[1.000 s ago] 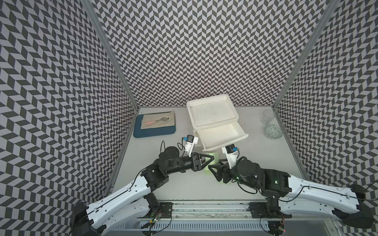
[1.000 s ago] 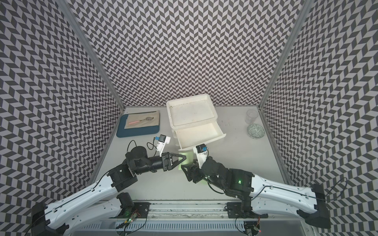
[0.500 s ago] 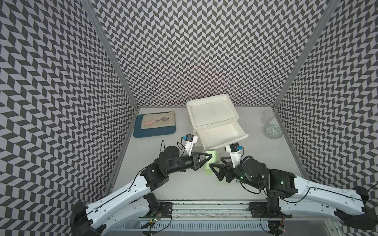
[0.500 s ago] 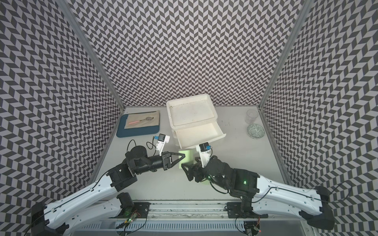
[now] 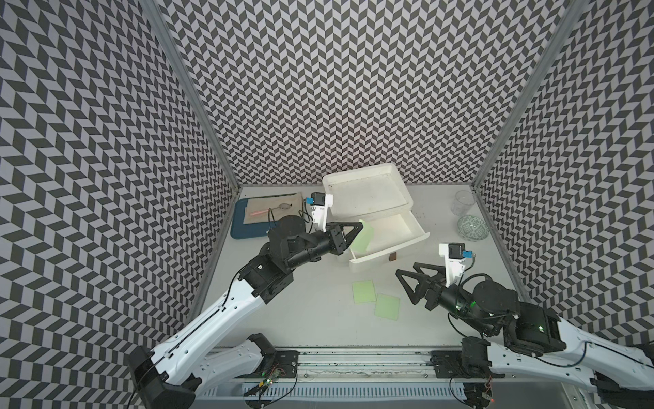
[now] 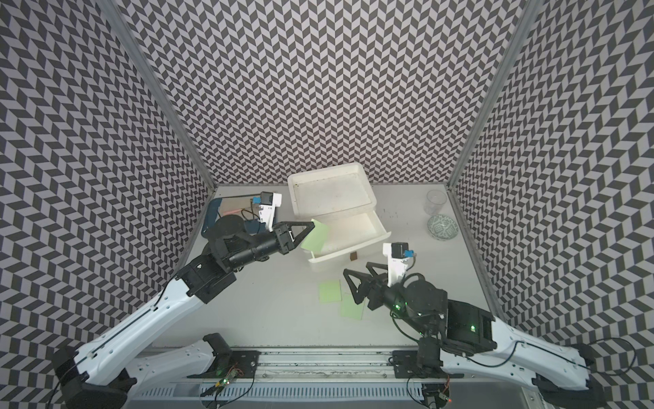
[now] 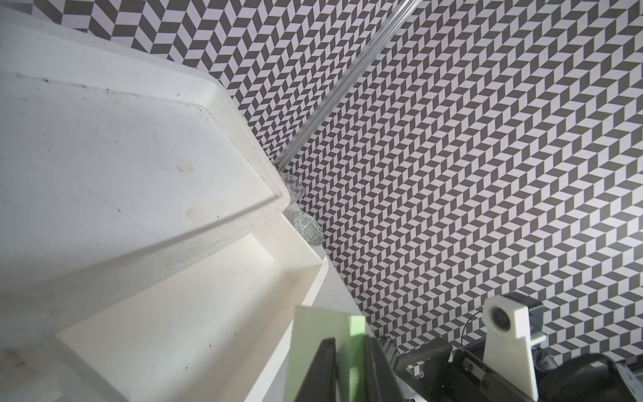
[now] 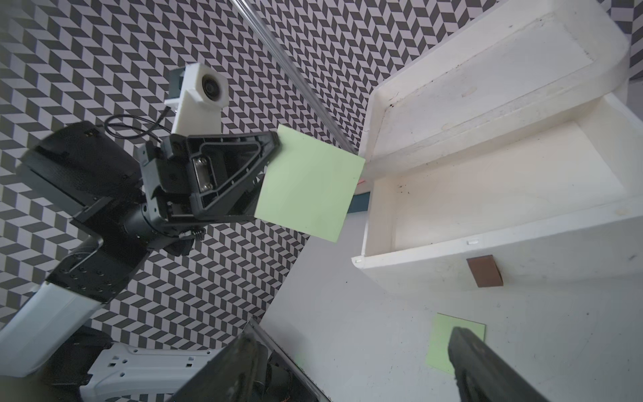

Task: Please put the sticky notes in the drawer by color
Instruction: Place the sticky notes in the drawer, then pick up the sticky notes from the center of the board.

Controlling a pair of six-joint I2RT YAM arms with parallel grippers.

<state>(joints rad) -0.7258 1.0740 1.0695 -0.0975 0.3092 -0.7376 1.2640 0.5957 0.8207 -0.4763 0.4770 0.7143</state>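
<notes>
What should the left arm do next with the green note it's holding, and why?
Probably ease the green sticky note further over the open drawer before releasing. The left jaws pinch it in the air at the drawer's side edge, seemingly not yet over the bare drawer floor.

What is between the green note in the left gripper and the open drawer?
Nothing visible. The left gripper holds the note just off the end of the drawer, which is pulled out and looks empty.

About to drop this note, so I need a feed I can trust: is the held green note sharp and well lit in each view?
Right wrist view: the held green note is sharp and evenly lit. Left wrist view: it sits close to the lens, soft and partly shaded. In both top views: crisp but small.
</notes>
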